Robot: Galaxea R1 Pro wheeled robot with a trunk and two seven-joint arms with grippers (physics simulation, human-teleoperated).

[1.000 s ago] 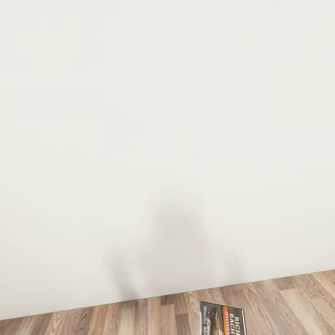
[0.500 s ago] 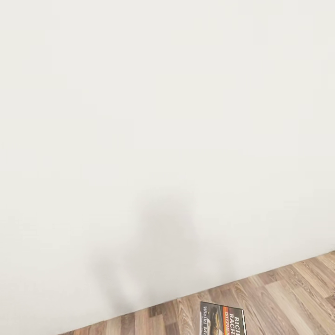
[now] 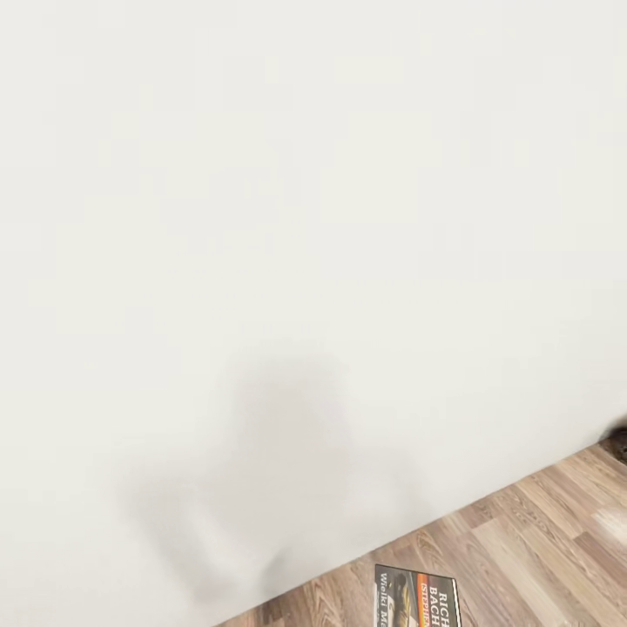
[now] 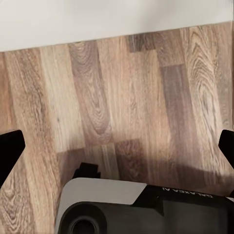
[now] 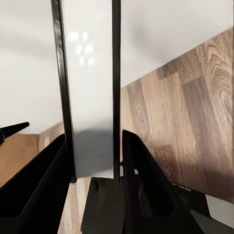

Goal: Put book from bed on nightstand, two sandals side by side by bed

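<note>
The view has been swung rightward along the white wall point(image 3: 305, 218); the book point(image 3: 416, 596) is kept pinched edge-on between the right gripper point(image 5: 92, 161) fingers. The left gripper point(image 4: 117, 146) is held spread. Turning should be continued steadily until a nightstand is found.

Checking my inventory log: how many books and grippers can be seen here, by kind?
book: 1
grippers: 2, the left gripper with jaws wide apart, the right gripper clamping the book
total: 3

Matt white wall point(image 3: 261, 174), grained wood-plank floor point(image 3: 540, 540), glossy printed paper book point(image 3: 418, 599).
</note>
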